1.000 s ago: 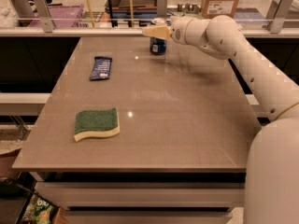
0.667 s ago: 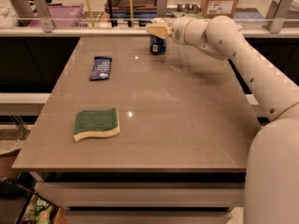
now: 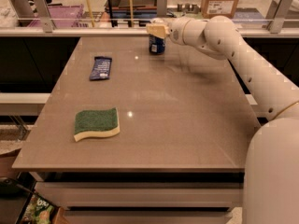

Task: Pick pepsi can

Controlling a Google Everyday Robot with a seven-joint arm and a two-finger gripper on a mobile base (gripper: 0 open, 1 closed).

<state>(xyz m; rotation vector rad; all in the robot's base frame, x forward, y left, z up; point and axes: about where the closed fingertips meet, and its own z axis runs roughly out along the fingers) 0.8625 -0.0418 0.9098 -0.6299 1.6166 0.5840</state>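
The pepsi can (image 3: 156, 45) is a small blue can with white markings. It stands upright near the far edge of the brown table (image 3: 187, 120), right of the middle. My white arm reaches in from the right. My gripper (image 3: 157, 30) is level at the can, with its tan fingers (image 3: 156, 30) around the can's upper part.
A flat dark-blue snack packet (image 3: 100, 67) lies at the table's far left. A green and yellow sponge (image 3: 96, 123) lies at the near left. A rail with metal posts (image 3: 161, 3) and boxes runs behind the table's far edge.
The gripper has closed around the can's upper part. The can, packet and sponge have not moved.
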